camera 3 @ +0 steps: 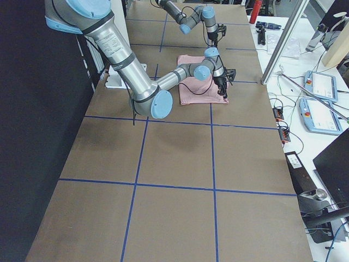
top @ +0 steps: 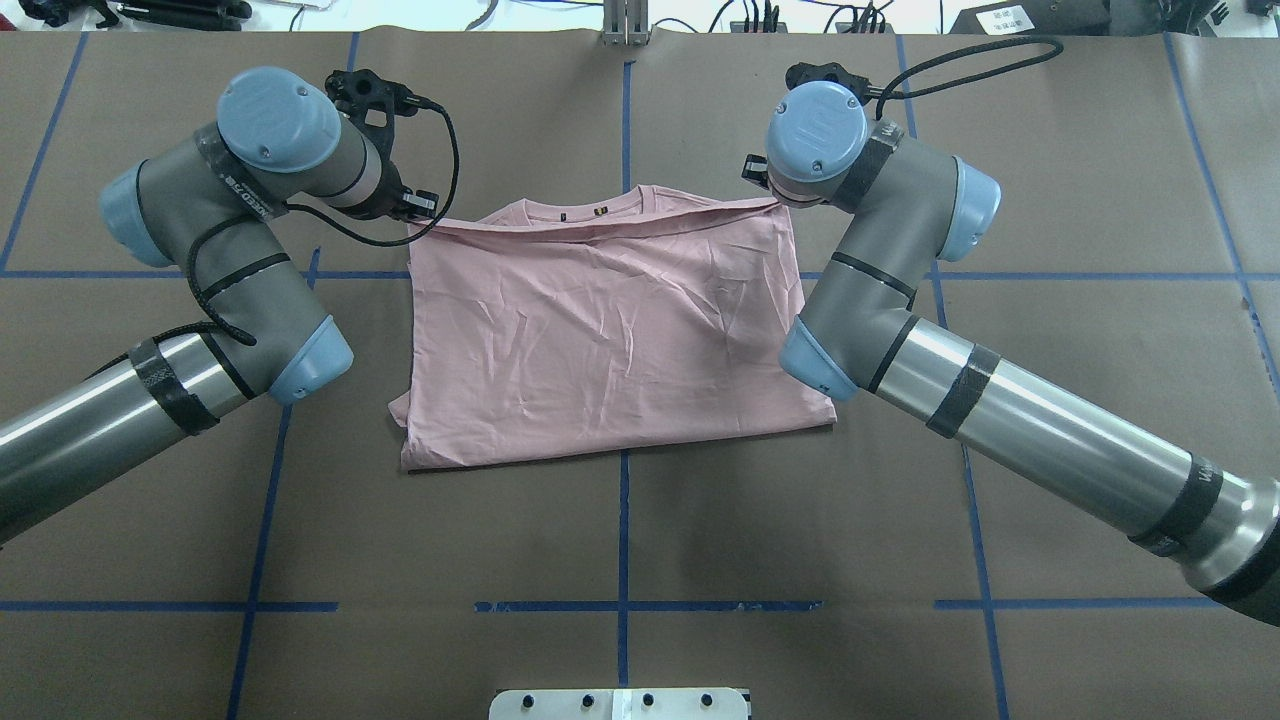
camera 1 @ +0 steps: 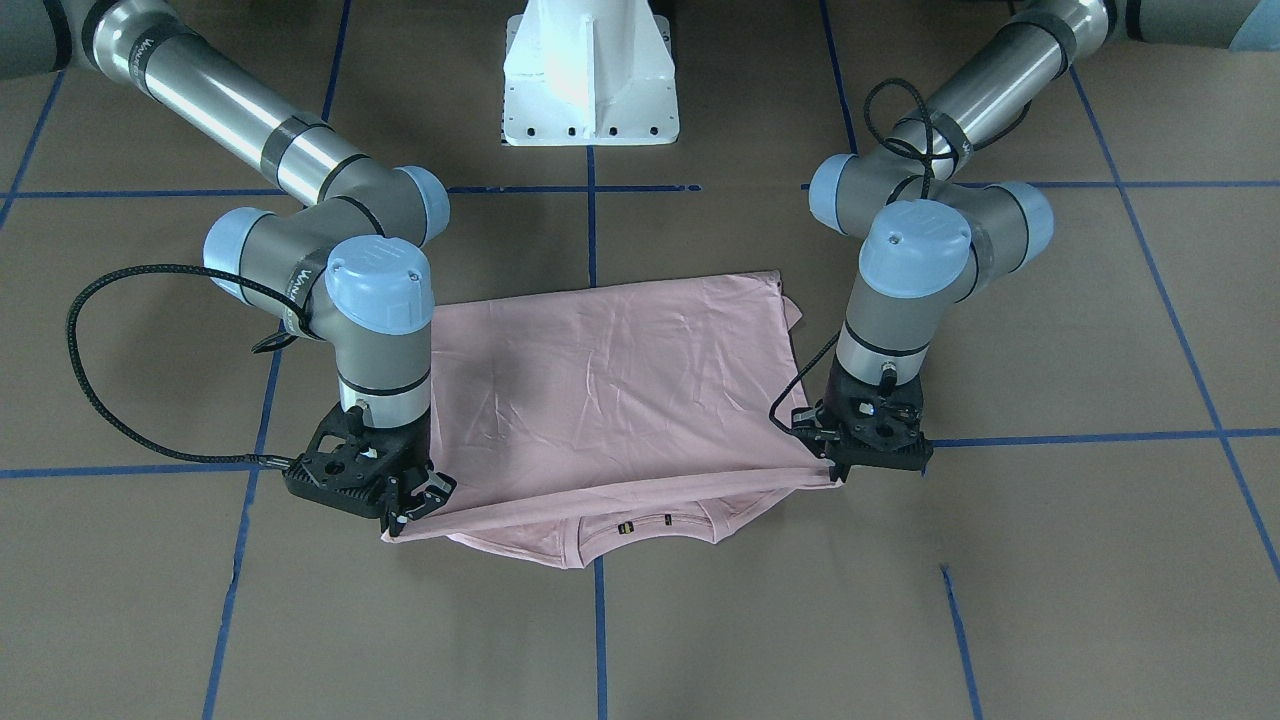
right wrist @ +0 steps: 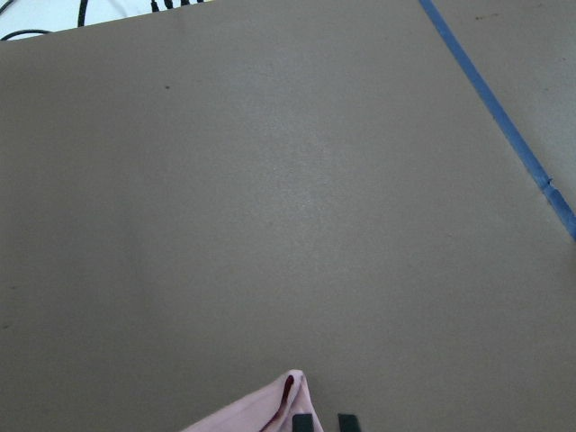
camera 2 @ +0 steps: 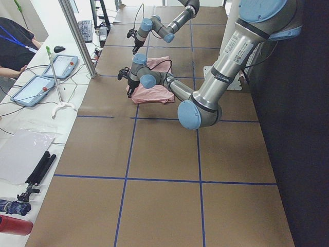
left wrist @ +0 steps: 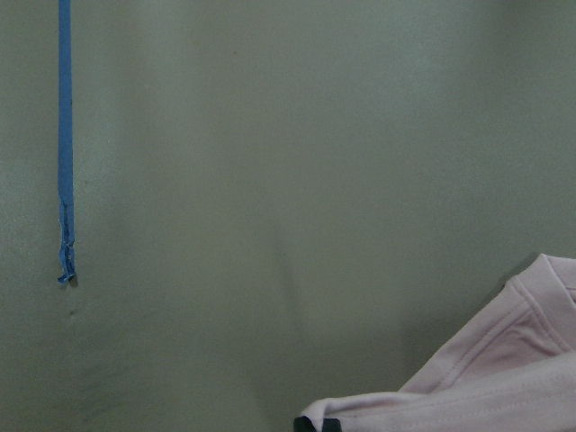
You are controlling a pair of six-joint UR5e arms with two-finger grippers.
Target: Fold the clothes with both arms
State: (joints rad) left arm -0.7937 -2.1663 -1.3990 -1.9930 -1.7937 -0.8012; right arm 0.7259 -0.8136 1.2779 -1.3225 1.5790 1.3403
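Observation:
The pale pink T-shirt [camera 1: 620, 390] lies folded on the brown table, plain side up, with its lower part drawn over toward the collar [camera 1: 640, 535]. It also shows in the overhead view [top: 600, 330]. The cartoon print is hidden. My left gripper [camera 1: 838, 470] is shut on one corner of the top layer, low over the table; it shows in the overhead view [top: 420, 215] too. My right gripper [camera 1: 405, 520] is shut on the other corner, as the overhead view [top: 762, 190] also shows. The top edge runs taut between them. Each wrist view shows a pink corner at the fingertips [left wrist: 317, 425] [right wrist: 326, 421].
The white pedestal base [camera 1: 590, 75] stands at the robot's side of the table. Blue tape lines [top: 622, 520] cross the brown surface. Beyond the far edge is a bench with tablets [camera 2: 61, 64] and a person [camera 2: 10, 46].

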